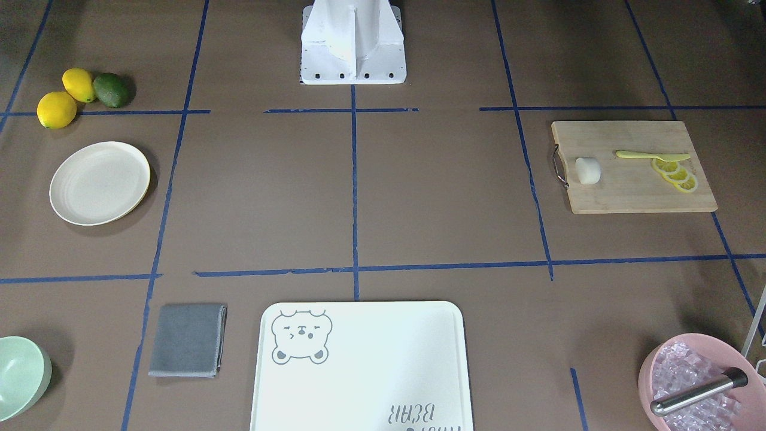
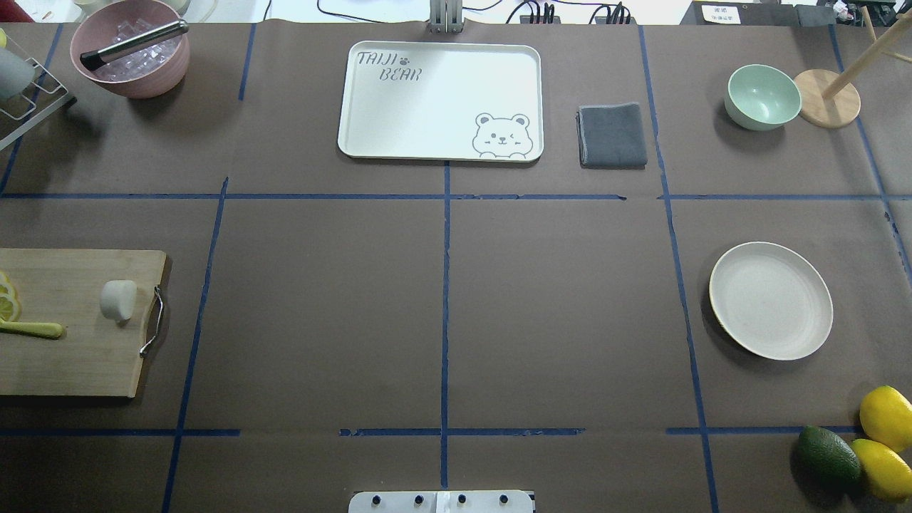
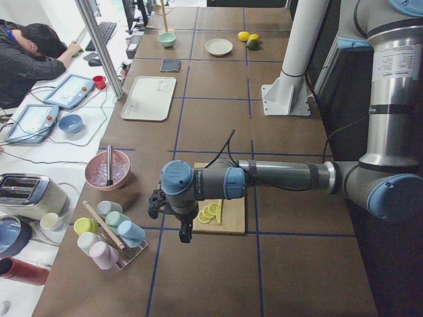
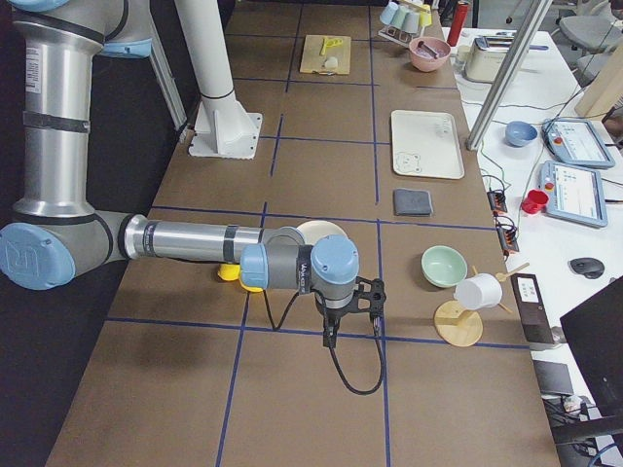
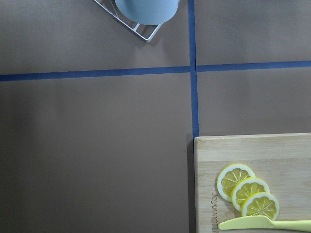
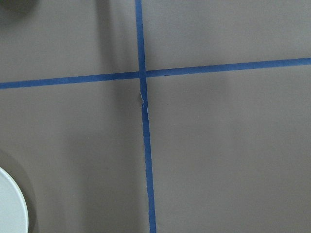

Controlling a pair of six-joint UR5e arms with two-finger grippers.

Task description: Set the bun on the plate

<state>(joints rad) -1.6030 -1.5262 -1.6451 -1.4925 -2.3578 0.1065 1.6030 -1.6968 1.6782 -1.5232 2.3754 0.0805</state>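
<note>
The white bun [image 1: 587, 170] [image 2: 118, 300] lies on a wooden cutting board [image 1: 634, 197] at the table's left end, near the board's metal handle. At the table's right side the round cream plate [image 1: 100, 182] [image 2: 771, 300] sits with nothing on it. Its rim also shows at the lower left of the right wrist view as the plate [image 6: 7, 204]. Only the side views show the grippers. My left gripper [image 3: 160, 205] hangs beyond the board's outer end. My right gripper [image 4: 362, 297] hangs past the plate, near the green bowl. Both are wide open.
Lemon slices [image 1: 676, 175] and a yellow knife [image 1: 652, 155] share the board. A bear-printed tray [image 2: 442, 100], grey cloth [image 2: 613, 135], green bowl [image 2: 762, 96] and pink ice bowl [image 2: 132, 50] line the far edge. Lemons and an avocado [image 2: 826, 456] lie near the plate. A person [image 3: 26, 56] sits beside the table.
</note>
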